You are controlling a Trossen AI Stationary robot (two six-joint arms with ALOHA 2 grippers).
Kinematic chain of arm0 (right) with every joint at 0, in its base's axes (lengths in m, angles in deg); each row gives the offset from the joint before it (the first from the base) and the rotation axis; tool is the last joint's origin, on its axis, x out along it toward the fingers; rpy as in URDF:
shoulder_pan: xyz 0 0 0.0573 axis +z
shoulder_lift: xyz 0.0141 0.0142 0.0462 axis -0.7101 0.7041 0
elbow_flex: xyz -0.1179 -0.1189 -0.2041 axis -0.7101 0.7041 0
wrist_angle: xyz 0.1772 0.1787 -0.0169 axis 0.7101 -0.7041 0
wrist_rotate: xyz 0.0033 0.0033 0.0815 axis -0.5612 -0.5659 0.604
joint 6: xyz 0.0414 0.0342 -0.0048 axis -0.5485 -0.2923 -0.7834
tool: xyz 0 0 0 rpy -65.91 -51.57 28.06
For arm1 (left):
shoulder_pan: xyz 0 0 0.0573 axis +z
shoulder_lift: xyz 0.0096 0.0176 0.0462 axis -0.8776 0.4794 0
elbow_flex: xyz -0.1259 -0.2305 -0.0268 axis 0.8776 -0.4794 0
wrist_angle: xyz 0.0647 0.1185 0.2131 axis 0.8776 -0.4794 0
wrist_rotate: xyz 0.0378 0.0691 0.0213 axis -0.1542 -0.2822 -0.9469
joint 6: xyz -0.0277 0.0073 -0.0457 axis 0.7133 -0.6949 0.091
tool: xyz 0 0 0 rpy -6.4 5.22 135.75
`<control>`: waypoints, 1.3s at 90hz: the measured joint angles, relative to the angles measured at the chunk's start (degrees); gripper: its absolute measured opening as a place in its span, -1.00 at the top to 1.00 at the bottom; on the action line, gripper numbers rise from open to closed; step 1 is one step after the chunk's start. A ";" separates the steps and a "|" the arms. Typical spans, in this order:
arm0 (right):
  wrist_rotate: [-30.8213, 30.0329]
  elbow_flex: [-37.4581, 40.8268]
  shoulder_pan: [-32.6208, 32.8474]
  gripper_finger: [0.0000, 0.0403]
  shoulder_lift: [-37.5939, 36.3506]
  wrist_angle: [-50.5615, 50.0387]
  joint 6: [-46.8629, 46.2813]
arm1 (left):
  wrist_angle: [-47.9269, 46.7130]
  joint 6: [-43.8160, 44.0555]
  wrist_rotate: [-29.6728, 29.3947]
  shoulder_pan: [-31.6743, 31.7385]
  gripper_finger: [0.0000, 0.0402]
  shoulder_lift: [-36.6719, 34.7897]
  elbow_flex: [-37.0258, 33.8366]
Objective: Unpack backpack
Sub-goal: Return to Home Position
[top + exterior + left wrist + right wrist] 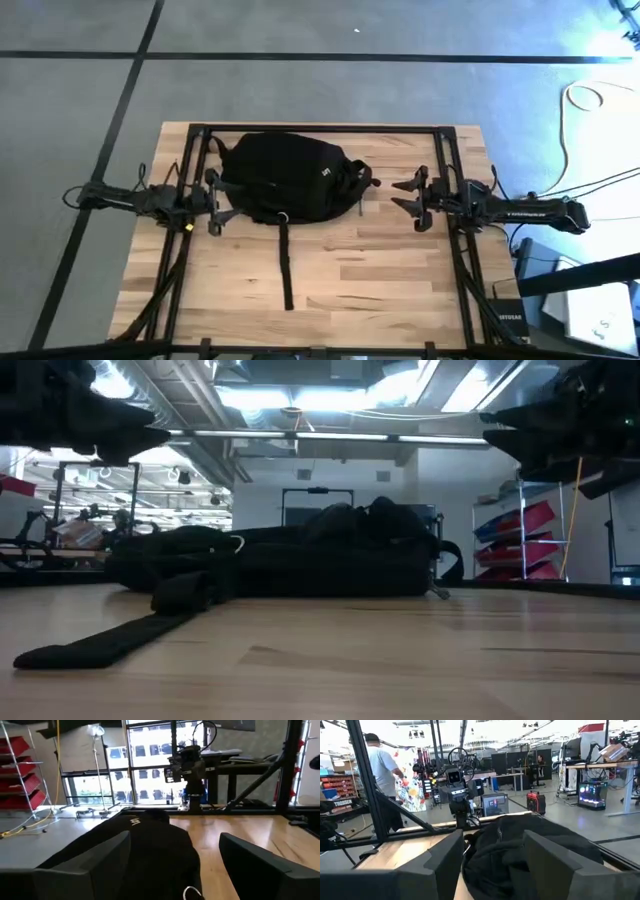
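From above, the backpack (290, 185) lies flat near the tabletop's (380, 290) far edge, about midway along it, one strap (286, 265) trailing toward the near edge. The left gripper (214, 203) is at the bag's left end with its fingers spread wide. The right gripper (403, 197), also wide apart, is just off the bag's right end. At table height the bag is a low dark mound, its strap flat on the wood. The left wrist view shows both fingers (95, 865) parted with black fabric between them. In the right wrist view the fingers (445, 857) are likewise parted and empty, and a person (382, 770) stands beyond the table.
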 joint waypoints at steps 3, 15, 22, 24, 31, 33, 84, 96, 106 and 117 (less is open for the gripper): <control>0.03 0.00 0.00 0.06 -1.08 -0.95 -0.02 | 1.14 -0.02 -0.55 -0.41 -0.43 0.00 -0.70; 0.55 0.00 0.00 0.06 -4.66 -4.91 -0.56 | 1.40 0.14 -1.33 -2.14 -0.43 -0.02 -1.10; 0.66 0.00 0.00 0.06 -5.94 -6.67 -1.37 | 0.57 -0.20 -1.33 -3.07 -0.43 0.00 -1.10; 0.71 0.00 0.00 0.06 -6.24 -7.05 -1.41 | 0.36 -0.26 -1.31 -3.24 -0.43 -0.01 -1.10; 0.72 0.00 0.00 0.06 -6.87 -8.60 -1.44 | 0.17 -0.06 -1.13 -3.73 -0.43 0.00 -1.10; 0.68 0.00 0.00 0.06 -6.90 -9.11 -1.46 | 0.17 -0.06 -1.10 -3.84 -0.43 0.00 -1.10; 0.46 0.00 0.00 0.43 -7.00 -19.01 0.21 | -0.11 -4.10 1.41 -2.92 -0.01 0.17 -1.10; 0.73 0.00 0.00 0.60 -6.89 -20.63 4.65 | 0.10 -4.26 -2.44 -2.91 0.31 0.17 -1.10; 0.35 0.00 0.00 0.75 -6.89 -20.13 6.21 | 0.24 -4.28 -5.24 -2.92 0.59 0.17 -1.10; 1.33 0.02 0.04 0.95 -6.51 -20.37 7.26 | 0.22 -4.26 -5.30 -2.92 0.92 0.17 -1.10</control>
